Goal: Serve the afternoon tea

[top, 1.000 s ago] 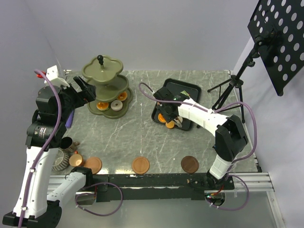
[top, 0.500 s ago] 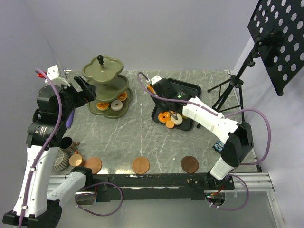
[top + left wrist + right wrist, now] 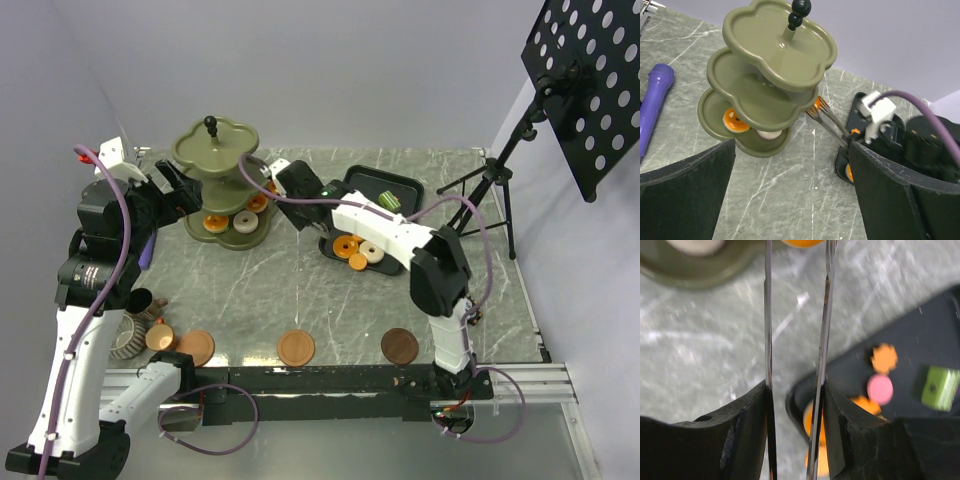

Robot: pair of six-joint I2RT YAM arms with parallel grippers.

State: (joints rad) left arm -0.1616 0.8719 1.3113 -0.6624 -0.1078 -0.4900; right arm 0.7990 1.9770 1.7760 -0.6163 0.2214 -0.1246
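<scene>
Marble counter [image 3: 300, 290] is lying open between three brown saucers [image 3: 296, 348] on the near edge and the olive-green stand [image 3: 225, 150] at the far-left corner. We are watching the right gripper [image 3: 795, 405] clamping metal tongs [image 3: 832, 127], which are pinching an orange pastry [image 3: 816, 103] at the stand's rim; which tier is unclear. The left gripper [image 3: 790, 150] is hanging spread wide. The black tray [image 3: 375, 172] is holding more pastries [image 3: 347, 246], and the arm is partly hiding them.

Glossy olive stand [image 3: 765, 40], shiny metal tongs [image 3: 767, 315] — smooth veined stone-look table [image 3: 300, 290]

Plain pale grey walls [image 3: 350, 70] enclose a grey marbled stone worktop [image 3: 300, 290]; a black perforated music stand [image 3: 585, 85] rises at right.
</scene>
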